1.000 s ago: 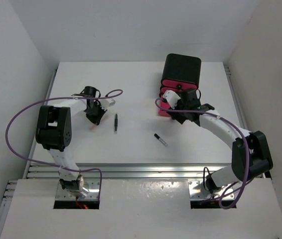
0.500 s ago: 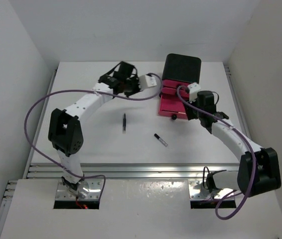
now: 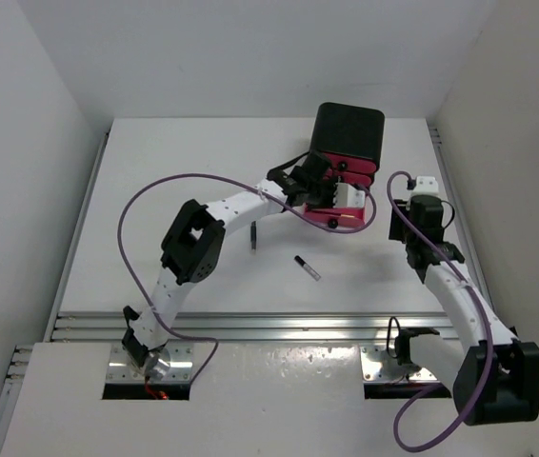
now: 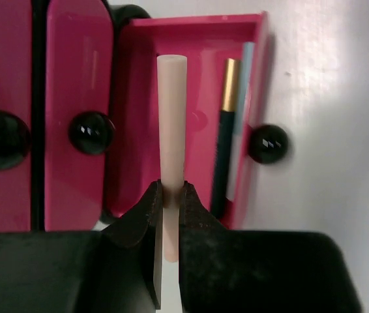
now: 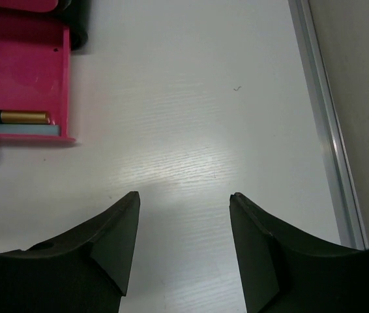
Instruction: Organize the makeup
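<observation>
The left pincer [image 4: 170, 195] is closed on the lower end of a cream stick [image 4: 172, 117]. It holds the stick lengthwise over the open pink drawer [image 4: 139, 98] of the black box [image 3: 348, 129]. Whether the stick touches the drawer floor cannot be told.

Two more pieces of makeup lie in that drawer along its right wall. One is a gold-tipped black stick [image 4: 224, 150], and a pale blue stick [image 4: 247, 78] lies just beside it, against the wall. The other drawer fronts to the left are shut, each with a round black knob [image 4: 90, 132].

The right pincer [image 5: 184, 202] stands open and empty above bare desk [image 3: 174, 171], to the right of the box and well apart from the drawer.

Out on the desk in front of the box lie a black stick [image 3: 253, 235] and, nearer the arms, a silver-tipped black stick [image 3: 308, 268], apart from each other.
</observation>
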{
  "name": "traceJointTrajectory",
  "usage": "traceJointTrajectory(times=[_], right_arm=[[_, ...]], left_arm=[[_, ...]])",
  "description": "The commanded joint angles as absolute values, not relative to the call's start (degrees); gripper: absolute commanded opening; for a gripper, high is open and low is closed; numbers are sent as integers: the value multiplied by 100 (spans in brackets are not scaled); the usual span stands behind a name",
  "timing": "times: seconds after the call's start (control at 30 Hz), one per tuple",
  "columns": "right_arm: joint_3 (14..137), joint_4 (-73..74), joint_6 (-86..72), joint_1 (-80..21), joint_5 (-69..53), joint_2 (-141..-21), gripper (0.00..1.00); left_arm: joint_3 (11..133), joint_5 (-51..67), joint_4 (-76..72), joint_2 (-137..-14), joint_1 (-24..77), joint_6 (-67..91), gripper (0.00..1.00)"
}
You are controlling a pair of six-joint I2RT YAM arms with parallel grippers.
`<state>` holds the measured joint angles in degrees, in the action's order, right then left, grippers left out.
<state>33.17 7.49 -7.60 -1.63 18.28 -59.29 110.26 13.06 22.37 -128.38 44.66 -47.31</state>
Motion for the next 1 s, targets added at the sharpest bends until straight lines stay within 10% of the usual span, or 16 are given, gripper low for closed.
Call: traceJointTrajectory(times=[0.0,0.1,0.2,0.3,0.67,0.97], right_arm=[[3322,870,-862,-132,1627,-5731,58],[3314,993,-687,-132,1442,-5643,60],[3348,1116,-362,-123,1073,-5634,69],[3322,1221,-115,-132,590,-5652,71],[3321,931,1105,-728,-2571,-6143,69],[3849,941,1476,-2521,-2128,-7759,66]], left_arm=[[11522,1284,1152,-13033,4465,-4658,0],[11724,1178,958,-13332,4526,-4711,7],[11795,1116,905,-13412,4579,-4703,50],[11743,994,905,-13342,4579,-4641,67],[11936,668,1835,-12306,4019,-2860,70],[9837,1010,2574,-10355,2708,-1039,70]])
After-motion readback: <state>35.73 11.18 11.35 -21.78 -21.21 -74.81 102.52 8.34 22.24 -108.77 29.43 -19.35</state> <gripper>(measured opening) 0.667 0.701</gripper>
